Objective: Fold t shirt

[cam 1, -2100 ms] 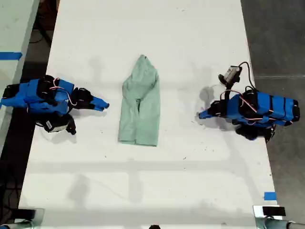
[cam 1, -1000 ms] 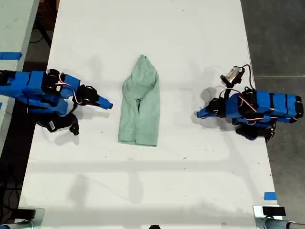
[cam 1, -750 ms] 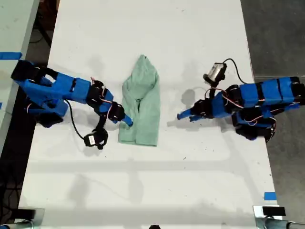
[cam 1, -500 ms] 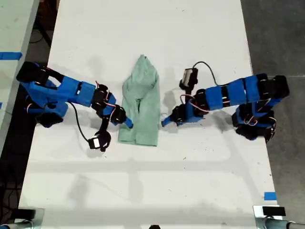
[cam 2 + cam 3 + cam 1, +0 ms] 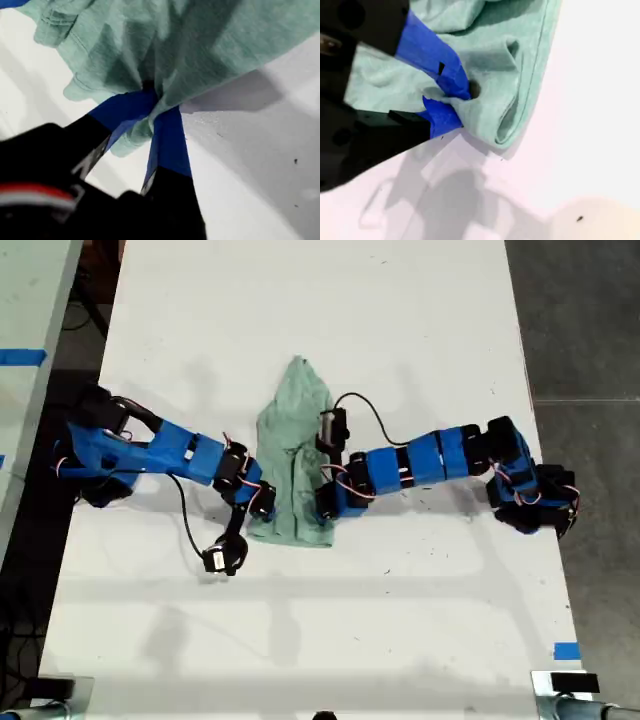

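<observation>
The pale mint-green t shirt [image 5: 294, 425] lies lengthwise in the middle of the white table [image 5: 400, 320], folded narrow and wrinkled. My first gripper [image 5: 266, 512] reaches in from the exterior view's left and is shut on the t shirt [image 5: 210, 40] at its near lower edge; the blue fingertips [image 5: 165, 135] bunch a fold of cloth. My second gripper [image 5: 322, 508] comes from the exterior view's right, lies over the garment's lower end and is shut on the t shirt [image 5: 485, 55] close to its hemmed corner.
A small camera module [image 5: 222, 558] dangles on its cable beside the first arm. Blue tape [image 5: 566, 650] marks the table edge at the exterior view's lower right. Dark floor [image 5: 580, 320] runs past the table on that side.
Both arms stretched from their folded rest poses at the table's sides in to the t shirt's lower end. Each gripper now pinches cloth there. The garment itself has hardly shifted.
</observation>
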